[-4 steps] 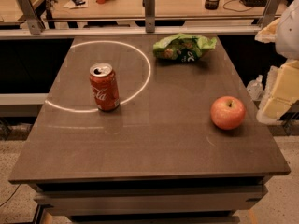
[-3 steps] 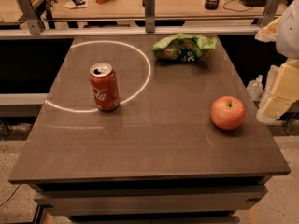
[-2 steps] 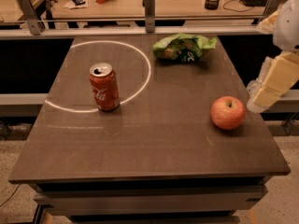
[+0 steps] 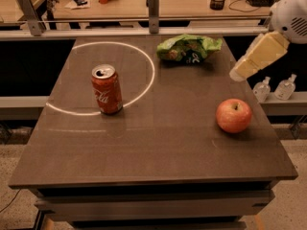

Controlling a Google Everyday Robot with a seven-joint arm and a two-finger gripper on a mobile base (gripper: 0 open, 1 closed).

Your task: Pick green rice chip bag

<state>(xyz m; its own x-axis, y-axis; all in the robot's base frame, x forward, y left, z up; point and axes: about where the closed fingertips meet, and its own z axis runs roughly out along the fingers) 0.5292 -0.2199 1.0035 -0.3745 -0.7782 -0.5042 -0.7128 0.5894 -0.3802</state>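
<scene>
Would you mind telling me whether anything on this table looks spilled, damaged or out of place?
Nothing is spilled. The green rice chip bag lies crumpled near the far edge of the table, the red can stands upright with its top opened, and the apple sits whole. The hand hangs beside the far right corner, touching nothing.

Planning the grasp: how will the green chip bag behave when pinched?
The chip bag looks crumpled and puffy, so it probably gives and weighs little. Its shiny foil may slip. The gripper hangs apart at the picture's right.
</scene>
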